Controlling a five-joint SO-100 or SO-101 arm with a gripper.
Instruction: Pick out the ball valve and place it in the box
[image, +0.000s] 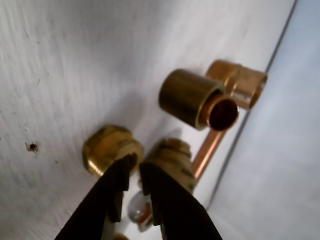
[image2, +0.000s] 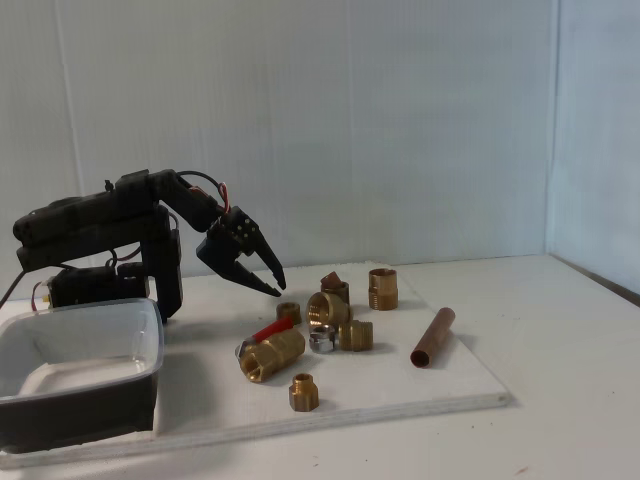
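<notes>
My gripper (image2: 275, 288) hangs slightly parted, holding nothing — the box (image2: 75, 375), lower left in the fixed view, lacks the ball valve (image2: 270, 352).

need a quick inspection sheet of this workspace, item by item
surface: white board on a white table.
job's things: ball valve, red lever, lying on the board; box at the fixed view's left, nothing seen inside.
clutter: copper pipe, several small brass fittings, one silver nut.
tool: tool above the fittings, holding nothing, fingers slightly apart.
cables: wires looped on the arm.
surroundings: plain white walls.
</notes>
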